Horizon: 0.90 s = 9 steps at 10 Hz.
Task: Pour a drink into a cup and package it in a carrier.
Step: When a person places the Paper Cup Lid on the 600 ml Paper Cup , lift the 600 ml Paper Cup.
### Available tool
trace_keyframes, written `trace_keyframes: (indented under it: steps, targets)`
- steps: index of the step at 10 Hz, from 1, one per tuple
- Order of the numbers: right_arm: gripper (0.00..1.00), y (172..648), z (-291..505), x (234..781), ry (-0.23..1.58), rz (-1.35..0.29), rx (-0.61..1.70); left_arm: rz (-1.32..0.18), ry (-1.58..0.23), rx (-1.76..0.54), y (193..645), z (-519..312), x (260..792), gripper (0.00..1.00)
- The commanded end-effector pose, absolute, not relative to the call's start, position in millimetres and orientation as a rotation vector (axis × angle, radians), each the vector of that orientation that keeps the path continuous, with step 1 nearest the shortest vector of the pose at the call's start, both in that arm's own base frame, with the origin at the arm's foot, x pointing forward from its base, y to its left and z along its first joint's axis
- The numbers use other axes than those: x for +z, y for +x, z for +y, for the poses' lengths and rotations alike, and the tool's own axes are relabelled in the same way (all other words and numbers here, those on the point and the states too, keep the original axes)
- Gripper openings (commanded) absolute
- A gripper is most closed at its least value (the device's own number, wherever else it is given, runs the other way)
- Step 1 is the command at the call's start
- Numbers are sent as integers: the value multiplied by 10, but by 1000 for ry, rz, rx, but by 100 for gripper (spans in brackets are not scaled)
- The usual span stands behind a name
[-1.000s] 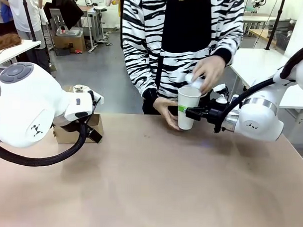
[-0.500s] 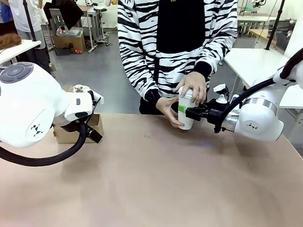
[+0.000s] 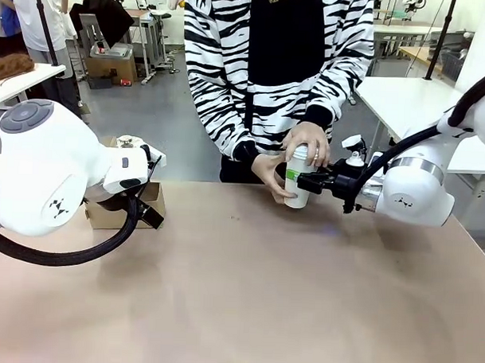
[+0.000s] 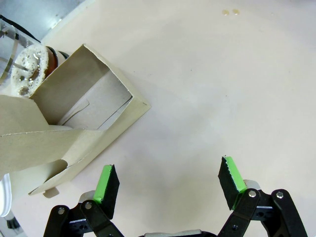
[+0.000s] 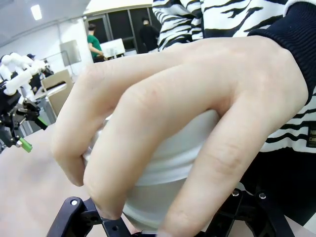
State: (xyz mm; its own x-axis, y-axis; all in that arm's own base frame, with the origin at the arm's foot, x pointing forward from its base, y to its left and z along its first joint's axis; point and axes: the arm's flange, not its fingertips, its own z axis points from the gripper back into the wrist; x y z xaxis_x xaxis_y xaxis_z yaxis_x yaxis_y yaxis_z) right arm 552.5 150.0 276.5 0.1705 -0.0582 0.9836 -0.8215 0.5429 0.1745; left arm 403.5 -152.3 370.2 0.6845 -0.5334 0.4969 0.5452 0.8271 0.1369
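Gripping the cup (image 3: 296,196) in the right gripper (image 3: 300,181), jaws closed on its sides, at the far edge of the table (image 3: 246,293). Bracing it against a person's hand (image 3: 309,144) pressing a white lid (image 5: 173,158) down from directly above the fingers. Judging the pour as done and the lidding as under way. Calling next for waiting on the hand's release, then carrying the cup across to the carrier (image 4: 74,113), lying just ahead and to one side of the left gripper (image 4: 168,170), spread wide and holding nothing. Leaving broad bare tabletop between both grippers; minding the carrier's raised flaps and the foamy drink (image 4: 27,69) just behind it.
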Motion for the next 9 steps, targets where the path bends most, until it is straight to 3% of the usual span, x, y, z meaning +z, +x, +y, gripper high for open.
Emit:
trace_keyframes:
  steps: [1,9]
  targets:
    - [80,5523,1535,2818,862,-1309,651,-550,-25,-604,4034,-1520,3705,100]
    - [80,5523,1535,2818,862,-1309,651,-550,-25,-604,4034,-1520,3705,100]
